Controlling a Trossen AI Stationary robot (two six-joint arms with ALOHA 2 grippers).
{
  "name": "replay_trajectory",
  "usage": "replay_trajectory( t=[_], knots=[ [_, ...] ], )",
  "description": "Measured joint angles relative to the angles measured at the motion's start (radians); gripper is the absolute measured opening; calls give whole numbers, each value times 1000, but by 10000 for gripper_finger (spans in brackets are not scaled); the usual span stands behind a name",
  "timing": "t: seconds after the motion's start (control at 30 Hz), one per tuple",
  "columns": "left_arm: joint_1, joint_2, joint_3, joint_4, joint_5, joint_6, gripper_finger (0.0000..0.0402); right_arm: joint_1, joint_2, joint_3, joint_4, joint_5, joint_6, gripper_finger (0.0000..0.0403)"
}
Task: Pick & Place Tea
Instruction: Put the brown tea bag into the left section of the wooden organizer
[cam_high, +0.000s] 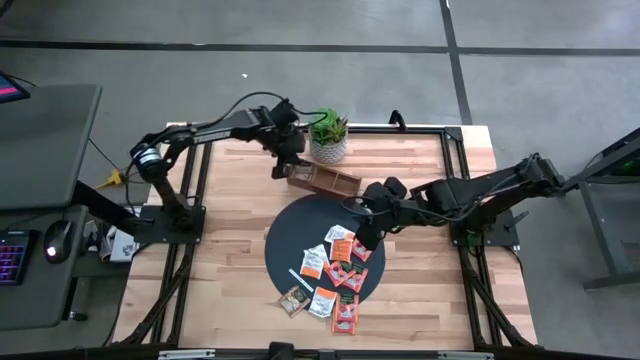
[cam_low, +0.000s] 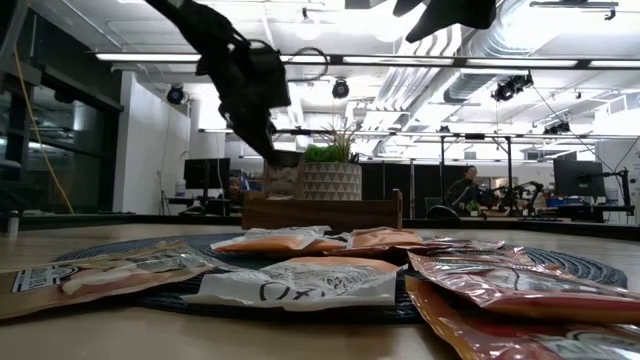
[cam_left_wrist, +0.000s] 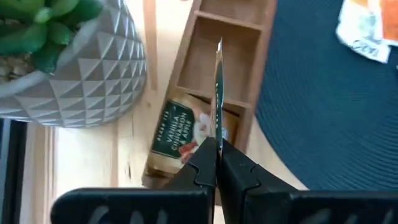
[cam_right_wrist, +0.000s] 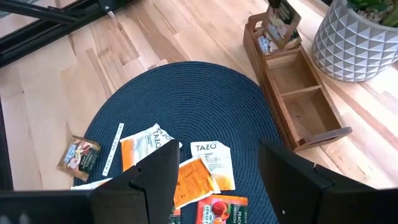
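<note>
In the left wrist view alone, the left hand (cam_left_wrist: 217, 163) pinches a sachet (cam_left_wrist: 219, 93) edge-on.

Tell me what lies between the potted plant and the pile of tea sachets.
In the high view, the wooden compartment tray lies between the potted plant and the tea sachets, then a bare stretch of the dark round mat.

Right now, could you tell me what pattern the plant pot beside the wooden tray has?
The plant pot is pale grey with raised triangular facets, clearest in the left wrist view.

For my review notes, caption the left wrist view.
Left gripper, fingers shut on a thin flat tea sachet, edge-on above the brown wooden compartment tray.
</note>
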Motion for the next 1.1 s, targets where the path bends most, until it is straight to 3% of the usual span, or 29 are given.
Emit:
replay_trajectory(
  t=[0.2, 0.63, 1.1],
  knots=[
    [-1, 49, 40, -89, -20, 13, 0, 0, 0, 0, 0, 1, 5, 211],
    [-1, 60, 43, -48, -109, 34, 0, -1, 1, 0, 0, 22, 9, 211],
    [-1, 60, 43, -38, -72, 48, 0, -1, 1, 0, 0, 22, 20, 211]
  ],
)
